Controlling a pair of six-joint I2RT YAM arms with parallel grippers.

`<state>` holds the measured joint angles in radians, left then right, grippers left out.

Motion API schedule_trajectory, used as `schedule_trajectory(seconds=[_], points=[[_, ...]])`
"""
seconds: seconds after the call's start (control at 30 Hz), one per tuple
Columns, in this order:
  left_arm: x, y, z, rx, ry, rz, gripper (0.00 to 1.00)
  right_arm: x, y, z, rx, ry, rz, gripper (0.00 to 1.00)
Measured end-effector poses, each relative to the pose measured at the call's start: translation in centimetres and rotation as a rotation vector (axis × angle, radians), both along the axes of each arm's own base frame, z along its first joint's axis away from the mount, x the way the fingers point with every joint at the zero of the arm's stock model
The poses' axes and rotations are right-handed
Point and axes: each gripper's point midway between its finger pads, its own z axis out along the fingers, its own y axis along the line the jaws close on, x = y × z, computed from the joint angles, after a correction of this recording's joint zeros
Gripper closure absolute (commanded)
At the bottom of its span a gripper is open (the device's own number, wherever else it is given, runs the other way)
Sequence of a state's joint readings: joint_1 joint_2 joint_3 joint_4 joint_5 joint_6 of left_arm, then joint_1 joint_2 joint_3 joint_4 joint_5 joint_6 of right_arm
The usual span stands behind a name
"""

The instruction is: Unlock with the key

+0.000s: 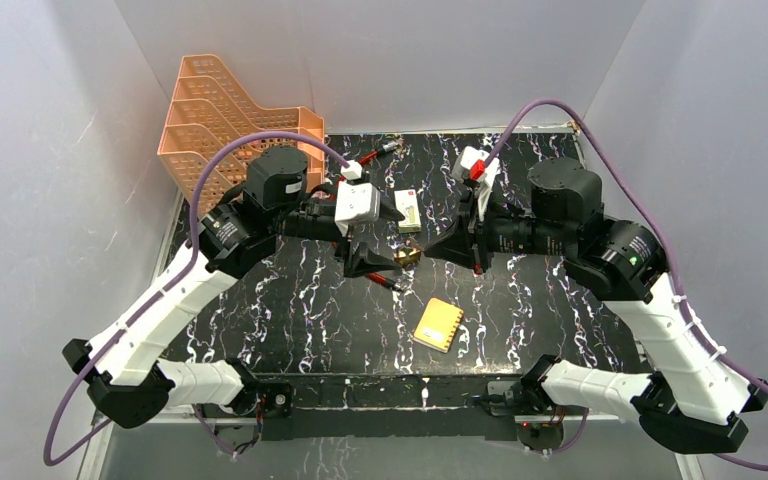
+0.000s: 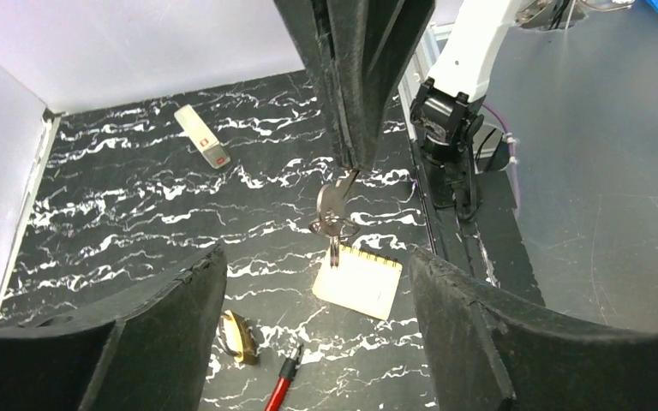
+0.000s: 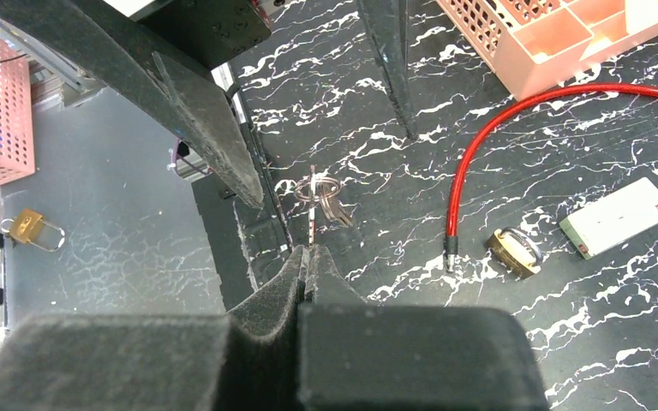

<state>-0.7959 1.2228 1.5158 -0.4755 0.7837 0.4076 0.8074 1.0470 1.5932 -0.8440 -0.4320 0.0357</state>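
though pinched only edge-on, showed the key (image 3: 311, 224) in the fully closed right tool (image 3: 308, 250), left tool (image 2: 315, 257) gaping and empty; could have slipped loose under the ring (image 3: 321, 187) and its weight.

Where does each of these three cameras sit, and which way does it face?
Top external: above and behind the arms, looking down on the table; both arms show.
Left wrist: rides the left arm, looking past the open left gripper at the key.
Right wrist: rides the right arm, looking past the right gripper, shut on the key.
Both wrist views share the key and the padlock.
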Motion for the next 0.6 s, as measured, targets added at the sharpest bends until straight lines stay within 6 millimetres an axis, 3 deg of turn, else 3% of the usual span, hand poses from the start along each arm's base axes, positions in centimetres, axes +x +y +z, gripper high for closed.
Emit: schedule_trajectory(seconds=[0.33, 0.6], points=[[-0.8, -0.4, 1.0, -0.035, 0.009, -0.054, 0.48, -0.1, -0.2, 0.2, 0.004, -0.011, 0.002, 1.0], [-0.5, -1.2, 1.5, -0.058, 0.025, -0.063, 0.54, -0.1, -0.2, 0.2, 0.003, -0.014, 0.002, 1.0]])
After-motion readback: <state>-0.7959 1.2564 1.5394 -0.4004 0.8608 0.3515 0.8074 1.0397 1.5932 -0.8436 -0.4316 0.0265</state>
